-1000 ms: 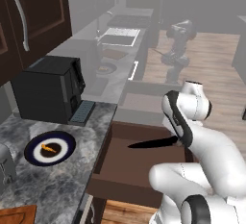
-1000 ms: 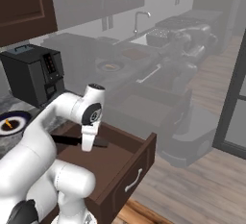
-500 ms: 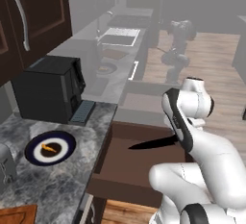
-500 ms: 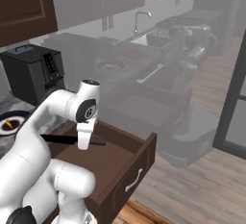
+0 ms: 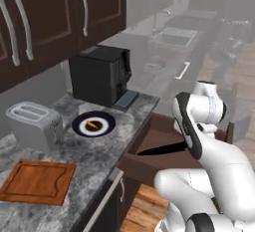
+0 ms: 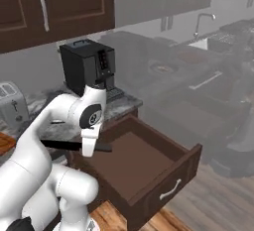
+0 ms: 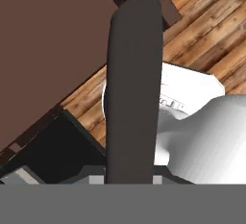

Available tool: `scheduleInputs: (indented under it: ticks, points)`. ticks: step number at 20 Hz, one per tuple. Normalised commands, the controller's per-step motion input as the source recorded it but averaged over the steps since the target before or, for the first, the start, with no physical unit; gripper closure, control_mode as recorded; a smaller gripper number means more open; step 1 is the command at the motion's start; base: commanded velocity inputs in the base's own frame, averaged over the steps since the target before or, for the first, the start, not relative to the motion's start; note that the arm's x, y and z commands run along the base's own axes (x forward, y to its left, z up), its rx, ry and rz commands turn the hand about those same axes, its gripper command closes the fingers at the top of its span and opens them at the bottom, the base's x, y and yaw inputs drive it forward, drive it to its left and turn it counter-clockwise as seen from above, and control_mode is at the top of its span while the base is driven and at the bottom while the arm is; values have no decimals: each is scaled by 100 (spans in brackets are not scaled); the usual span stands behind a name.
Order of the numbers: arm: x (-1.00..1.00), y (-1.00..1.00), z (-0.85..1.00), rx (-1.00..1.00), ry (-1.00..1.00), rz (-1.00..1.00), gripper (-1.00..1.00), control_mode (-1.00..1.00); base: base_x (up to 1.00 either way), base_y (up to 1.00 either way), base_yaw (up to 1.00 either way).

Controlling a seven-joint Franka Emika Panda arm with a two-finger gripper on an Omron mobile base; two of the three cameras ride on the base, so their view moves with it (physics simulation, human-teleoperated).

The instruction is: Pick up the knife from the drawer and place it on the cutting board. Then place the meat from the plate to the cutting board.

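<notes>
Grey stone counter (image 5: 94, 151) runs along the wall, and the cutting board (image 5: 37, 181) lies flat on it, bare, ready for the knife. I see the knife (image 5: 160, 149) lifted out over the open drawer (image 6: 149, 168), held level so the blade stays safe. My gripper (image 6: 88, 148) looks clamped on its handle, though the fingers are hard to see. The meat (image 5: 91, 125) waits on the plate (image 5: 79, 129) near the coffee machine (image 5: 99, 74).
</notes>
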Motion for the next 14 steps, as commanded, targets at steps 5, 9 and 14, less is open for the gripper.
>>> scheduleInputs:
  ticks: [5,9,14]
  points:
    - [0,0,0,0,0,0,100,100,33,-3,72]
    - [0,0,0,0,0,0,100,100,43,-12,69]
    - [0,0,0,0,0,0,100,100,58,-12,44]
